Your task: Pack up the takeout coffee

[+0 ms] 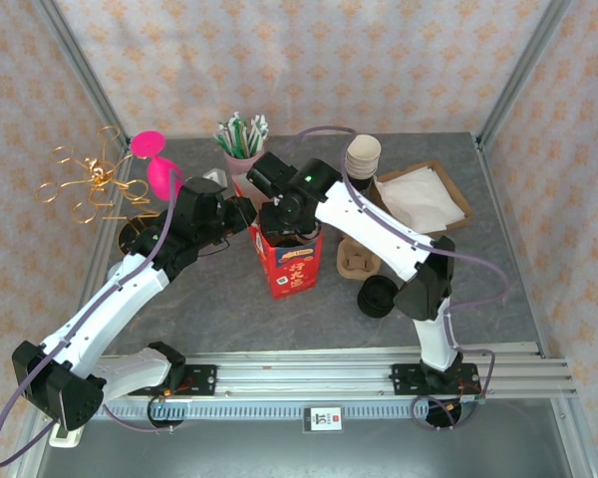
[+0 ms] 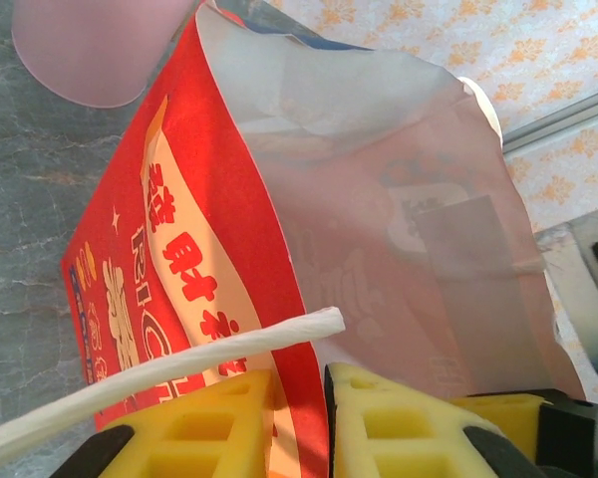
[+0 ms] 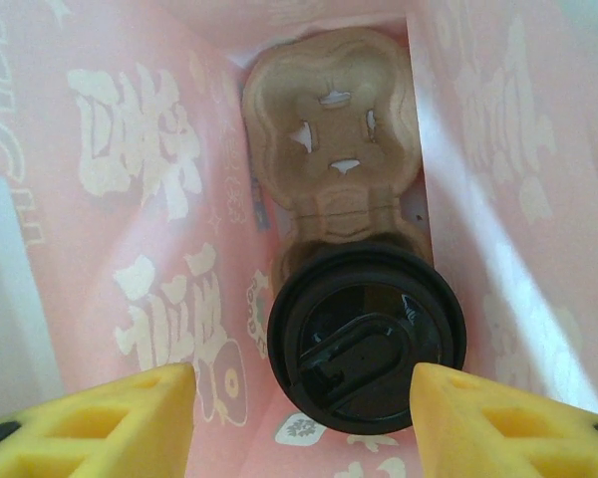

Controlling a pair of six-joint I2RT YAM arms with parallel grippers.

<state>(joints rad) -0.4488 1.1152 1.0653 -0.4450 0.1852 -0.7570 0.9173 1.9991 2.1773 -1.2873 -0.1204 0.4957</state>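
Left end effector [image 2: 317, 403] pinched, right [image 3: 301, 403] spread

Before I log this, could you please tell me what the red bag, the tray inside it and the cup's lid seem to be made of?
The red bag looks like thin paper, possibly coated: creased walls, light glowing through. The tray looks like moulded pulp, matte brown and fibrous. The lid seems glossy black plastic, with sharp highlights.

Bright, even light from above leaves soft shadows on the tabletop [image 1: 219, 299]. Pink light glows through the bag [image 3: 130, 199] walls; the yellow jaws blur at the lower edge.
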